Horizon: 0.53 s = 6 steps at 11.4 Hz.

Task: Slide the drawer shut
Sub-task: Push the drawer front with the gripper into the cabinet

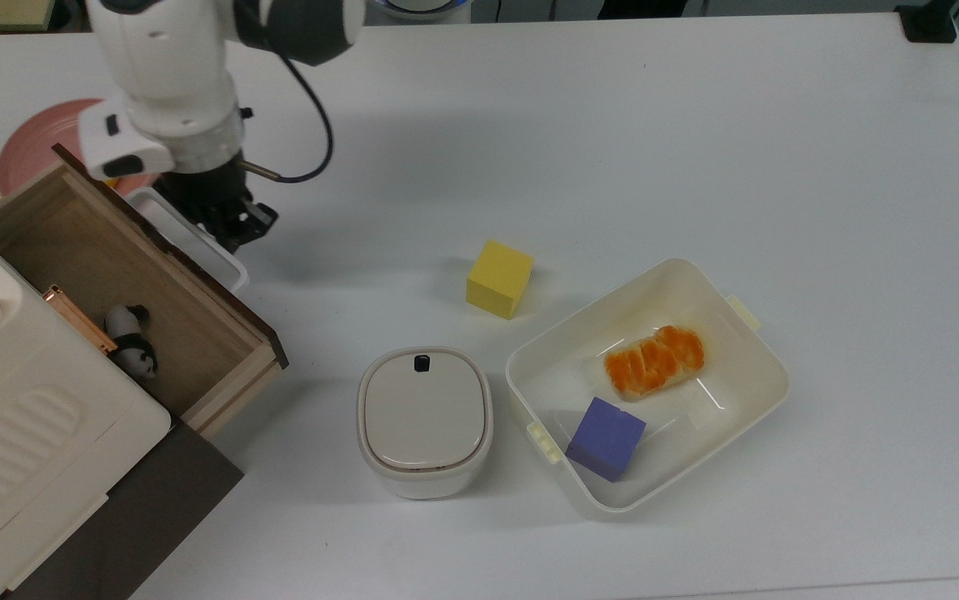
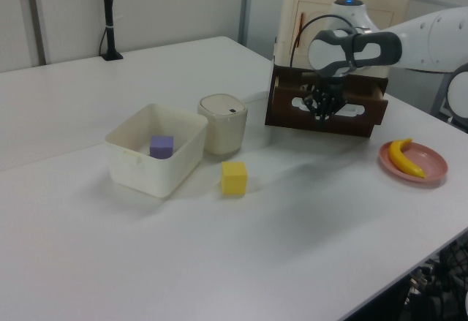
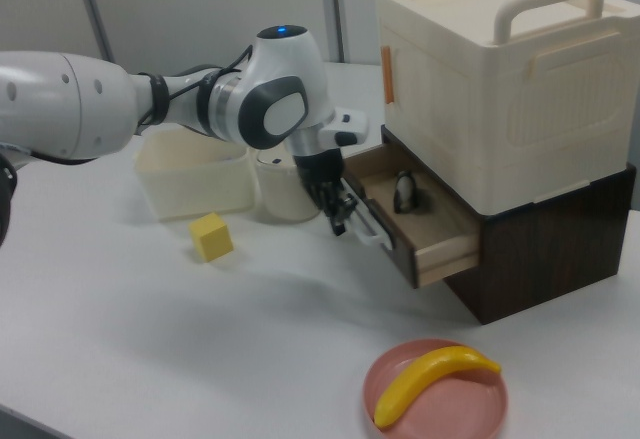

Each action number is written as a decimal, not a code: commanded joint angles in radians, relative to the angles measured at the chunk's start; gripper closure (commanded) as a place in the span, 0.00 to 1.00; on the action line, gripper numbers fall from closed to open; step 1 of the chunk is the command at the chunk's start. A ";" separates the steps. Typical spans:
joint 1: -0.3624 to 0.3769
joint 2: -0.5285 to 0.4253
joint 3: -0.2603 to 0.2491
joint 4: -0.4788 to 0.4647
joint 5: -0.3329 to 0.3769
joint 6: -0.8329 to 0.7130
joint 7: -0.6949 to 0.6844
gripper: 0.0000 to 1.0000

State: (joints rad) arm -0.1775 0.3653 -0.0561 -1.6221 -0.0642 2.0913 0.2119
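One step done: claw (image 1: 233, 232) is placed against handle (image 1: 196, 243) of drawer (image 1: 125, 283).
Claw state: shut.
Left: whole inward push.

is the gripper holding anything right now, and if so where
Nothing is held. The gripper sits at the drawer's white handle, without gripping it.

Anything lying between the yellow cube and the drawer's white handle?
No. In the top view, the table is bare between the yellow cube and the drawer; the gripper hangs at the white handle end.
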 commanded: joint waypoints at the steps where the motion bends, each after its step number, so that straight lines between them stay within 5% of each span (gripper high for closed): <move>1: -0.031 0.072 -0.033 0.102 0.020 0.044 0.004 1.00; 6: -0.074 0.149 -0.034 0.168 0.020 0.214 0.011 1.00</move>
State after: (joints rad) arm -0.2357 0.4735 -0.0797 -1.4937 -0.0611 2.2282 0.2146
